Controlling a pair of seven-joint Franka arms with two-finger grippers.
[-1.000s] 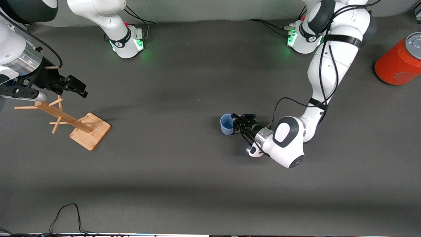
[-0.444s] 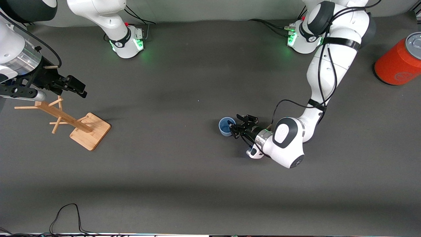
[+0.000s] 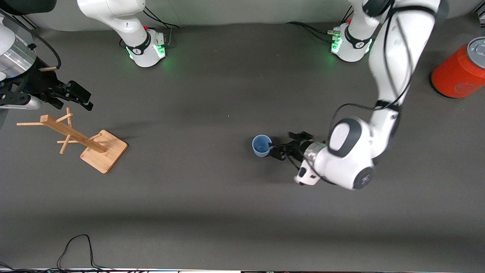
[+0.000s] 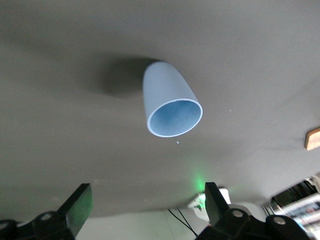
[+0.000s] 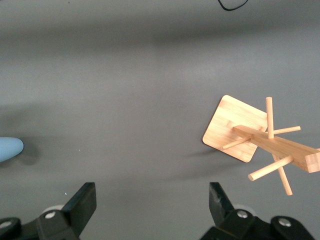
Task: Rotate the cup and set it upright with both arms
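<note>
The light-blue cup (image 3: pixel 261 146) stands upright on the dark table (image 3: pixel 212 197), mouth up, near the middle. My left gripper (image 3: pixel 288 145) hovers higher than the cup and to its side, toward the left arm's end, open and holding nothing. In the left wrist view the cup (image 4: pixel 170 107) stands free ahead of the left gripper (image 4: pixel 146 205), and the gap between the fingertips is bare. My right gripper (image 3: pixel 70 96) waits open over the top of the wooden rack (image 3: pixel 75 136). The right wrist view has the right gripper (image 5: pixel 151 205) open over the table and the wooden rack, with the cup (image 5: pixel 10 148) at the frame's edge.
The wooden rack (image 5: pixel 260 137) with its pegs stands on a square base (image 3: pixel 104 151) at the right arm's end. An orange-red can (image 3: pixel 460 70) with a grey lid sits at the left arm's end. A black cable (image 3: pixel 75 246) loops at the table's near edge.
My left gripper has opened, let go of the cup and drawn back toward the left arm's end. The cup has settled upright. My right gripper has risen slightly off the rack's top.
</note>
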